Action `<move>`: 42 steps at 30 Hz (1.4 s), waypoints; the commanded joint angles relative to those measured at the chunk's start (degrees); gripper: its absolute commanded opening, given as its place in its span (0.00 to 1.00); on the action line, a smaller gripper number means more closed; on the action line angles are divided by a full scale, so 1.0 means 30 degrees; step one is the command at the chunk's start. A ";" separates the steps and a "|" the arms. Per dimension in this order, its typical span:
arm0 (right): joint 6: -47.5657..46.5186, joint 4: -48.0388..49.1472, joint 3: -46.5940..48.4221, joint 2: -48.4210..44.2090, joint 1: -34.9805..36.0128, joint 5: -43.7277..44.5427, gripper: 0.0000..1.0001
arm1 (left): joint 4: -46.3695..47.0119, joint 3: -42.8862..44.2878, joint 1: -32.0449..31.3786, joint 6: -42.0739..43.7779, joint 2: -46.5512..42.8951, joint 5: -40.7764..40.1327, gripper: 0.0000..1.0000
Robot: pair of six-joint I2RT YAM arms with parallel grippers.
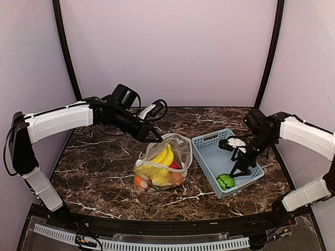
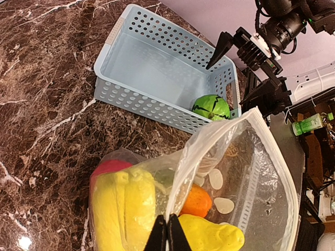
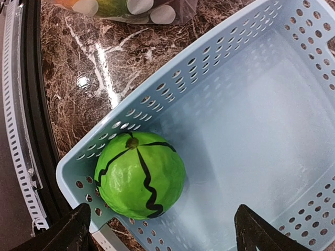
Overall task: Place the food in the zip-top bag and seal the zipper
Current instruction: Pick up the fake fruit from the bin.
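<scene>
The clear zip-top bag stands on the table with its mouth held open. Inside are yellow bananas, a red piece and an orange piece. My left gripper is shut on the bag's mouth edge, shown close up in the left wrist view. The white zipper runs along the open rim. A green round melon lies in the near corner of the light-blue basket. My right gripper is open above it, its fingers wide apart.
The basket sits just right of the bag and holds only the melon. The table's front edge with a slotted white rail lies close to the basket's near corner. Dark marble table lies left of the bag.
</scene>
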 commanded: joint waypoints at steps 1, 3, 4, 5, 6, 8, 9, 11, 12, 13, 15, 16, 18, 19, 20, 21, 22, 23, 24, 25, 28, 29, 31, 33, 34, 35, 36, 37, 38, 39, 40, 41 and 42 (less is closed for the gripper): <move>-0.0228 -0.0149 0.0105 0.0640 -0.0087 -0.1257 0.93 | -0.0178 -0.0396 -0.0097 0.0204 -0.0919 -0.0089 0.01; -0.0159 0.0027 0.0275 0.0818 -0.0065 -0.1569 0.94 | -0.0177 -0.0423 -0.0097 0.0198 -0.0954 -0.0066 0.01; -0.0136 0.0028 0.0365 0.0946 -0.0066 -0.1742 0.94 | -0.0177 -0.0442 -0.0097 0.0203 -0.0953 -0.0045 0.01; -0.0108 -0.0005 0.0446 0.1076 -0.0060 -0.1833 0.94 | -0.0177 -0.0430 -0.0097 0.0209 -0.0948 -0.0070 0.01; -0.0100 -0.0035 0.0489 0.1227 -0.0058 -0.1907 0.94 | -0.0177 -0.0458 -0.0097 0.0213 -0.0966 -0.0079 0.01; 0.0020 0.0040 0.0483 0.1468 -0.0057 -0.1826 0.97 | -0.0177 -0.0486 -0.0097 0.0211 -0.1015 -0.0149 0.01; 0.0216 0.0234 0.0424 0.1555 -0.0057 -0.1653 0.98 | -0.0177 -0.0496 -0.0097 0.0212 -0.1023 -0.0169 0.01; 0.0532 0.0625 0.0556 0.1594 -0.0057 -0.1341 0.99 | -0.0134 -0.0505 -0.0097 0.0188 -0.1030 -0.0182 0.01; 0.0848 0.1058 0.0657 0.1442 -0.0057 -0.0934 0.99 | -0.0145 -0.0506 -0.0097 0.0201 -0.1008 -0.0164 0.01; 0.1147 0.1541 0.0779 0.1109 -0.0061 -0.0233 0.99 | -0.0146 -0.0506 -0.0097 0.0193 -0.0990 -0.0173 0.01; 0.1601 0.2659 0.1079 0.0011 -0.0080 0.1097 0.99 | -0.0133 -0.0507 -0.0097 0.0160 -0.0963 -0.0182 0.01; 0.1875 0.3250 0.1297 -0.0488 -0.0123 0.1686 0.99 | -0.0144 -0.0529 -0.0097 0.0201 -0.0955 -0.0194 0.01; 0.2644 0.3931 0.1584 -0.1085 -0.0378 0.2001 0.99 | -0.0140 -0.0509 -0.0097 0.0165 -0.0897 -0.0214 0.01; 0.3162 0.4112 0.1657 -0.1178 -0.0519 0.1898 0.99 | -0.0146 -0.0508 -0.0097 0.0160 -0.0843 -0.0192 0.01; 0.3344 0.4043 0.1780 -0.1072 -0.0639 0.1236 0.99 | -0.0147 -0.0507 -0.0112 0.0150 -0.0834 -0.0184 0.01; 0.2979 0.3470 0.1967 -0.0780 -0.0668 0.0304 0.99 | -0.0126 -0.0507 -0.0101 0.0153 -0.0850 -0.0170 0.01; 0.2516 0.2791 0.2174 -0.0458 -0.0672 -0.0732 0.99 | -0.0108 -0.0507 -0.0113 0.0148 -0.0852 -0.0187 0.01; 0.1817 0.2072 0.2342 -0.0125 -0.0673 -0.1601 0.99 | -0.0123 -0.0507 -0.0123 0.0152 -0.0832 -0.0244 0.01; 0.1184 0.1444 0.2415 0.0125 -0.0673 -0.2160 0.97 | -0.0136 -0.0529 -0.0125 0.0162 -0.0844 -0.0268 0.01; 0.0797 0.1102 0.2402 0.0307 -0.0647 -0.2351 0.94 | -0.0145 -0.0518 -0.0126 0.0174 -0.0845 -0.0279 0.01; 0.0031 0.0553 0.2020 0.0520 -0.0601 -0.2709 0.91 | -0.0148 -0.0507 -0.0126 0.0178 -0.0874 -0.0315 0.01; -0.0116 0.0507 0.1818 0.0543 -0.0539 -0.2835 0.90 | -0.0148 -0.0507 -0.0126 0.0183 -0.0882 -0.0318 0.01; -0.0186 0.0394 0.1514 0.0606 -0.0403 -0.2897 0.89 | -0.0145 -0.0507 -0.0126 0.0141 -0.0833 -0.0321 0.01; -0.0112 0.0536 0.1154 0.0766 -0.0233 -0.2649 0.87 | -0.0133 -0.0507 -0.0126 0.0143 -0.0793 -0.0322 0.01; -0.0032 0.0593 0.0876 0.0907 -0.0138 -0.2448 0.87 | -0.0130 -0.0507 -0.0126 0.0149 -0.0788 -0.0300 0.01; 0.0012 0.0651 0.0668 0.1056 -0.0009 -0.2240 0.87 | -0.0110 -0.0507 -0.0112 0.0125 -0.0763 -0.0282 0.01; 0.0057 0.0725 0.0403 0.1258 0.0150 -0.2053 0.86 | -0.0073 -0.0507 -0.0123 0.0111 -0.0751 -0.0253 0.01; 0.0136 0.0811 0.0121 0.1459 0.0309 -0.1821 0.85 | -0.0081 -0.0507 -0.0124 0.0123 -0.0715 -0.0244 0.01; 0.0165 0.0884 -0.0112 0.1686 0.0519 -0.1587 0.84 | -0.0087 -0.0507 -0.0118 0.0110 -0.0673 -0.0222 0.01; 0.0245 0.0962 -0.0320 0.1934 0.0758 -0.1374 0.84 | -0.0118 -0.0507 -0.0122 0.0086 -0.0647 -0.0231 0.01; 0.0314 0.1086 -0.0474 0.2118 0.0964 -0.1132 0.83 | -0.0133 -0.0507 -0.0147 0.0077 -0.0664 -0.0218 0.01; 0.0421 0.1193 -0.0607 0.2354 0.1125 -0.0970 0.83 | -0.0126 -0.0507 -0.0146 0.0099 -0.0671 -0.0171 0.01; 0.0493 0.1287 -0.0649 0.2523 0.1255 -0.0924 0.83 | -0.0099 -0.0507 -0.0151 0.0112 -0.0677 -0.0159 0.01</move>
